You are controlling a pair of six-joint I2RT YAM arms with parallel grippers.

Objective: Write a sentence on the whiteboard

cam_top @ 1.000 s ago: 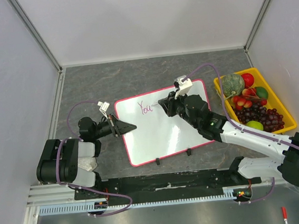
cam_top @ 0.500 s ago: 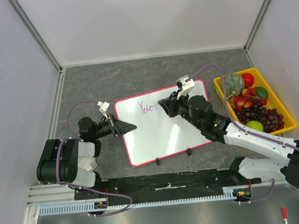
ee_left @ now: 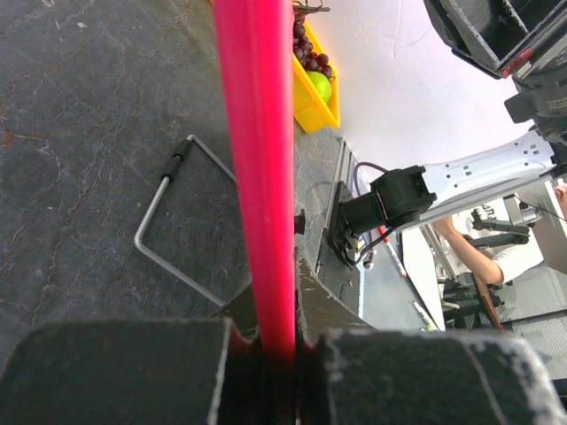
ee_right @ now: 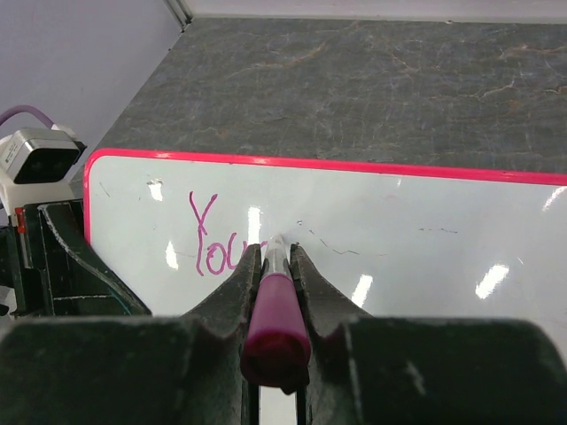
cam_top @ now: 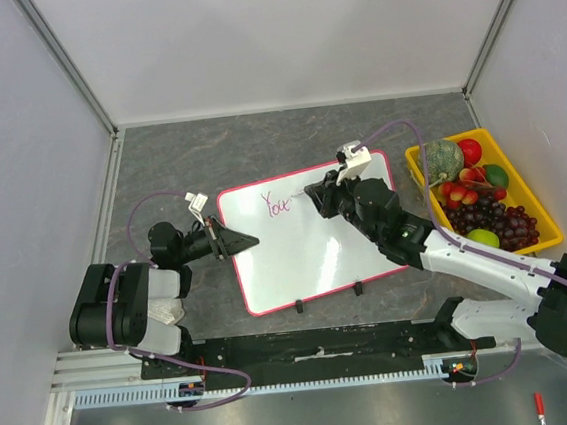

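Whiteboard (cam_top: 298,261): glossy, smooth, glare-spotted. Counter (cam_top: 257,145): matt, veined stone-look. Fingers (ee_right: 217,310): matt black plastic, slightly grainy. Marker (ee_right: 276,310): smooth purple plastic.

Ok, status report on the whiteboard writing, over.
Right gripper shut on marker, tip at whiteboard. Left gripper clamps whiteboard rim. Sentence reads only "You". Fruit bin apart, right side.

Bright, even overhead light, with soft shadows on the surface (cam_top: 257,145). Right wrist: glare spots on the whiteboard (ee_right: 425,257); the marker (ee_right: 276,310) and jaws are blurred. Left wrist: near field soft, jaws dark, top right darkened by the other gripper.
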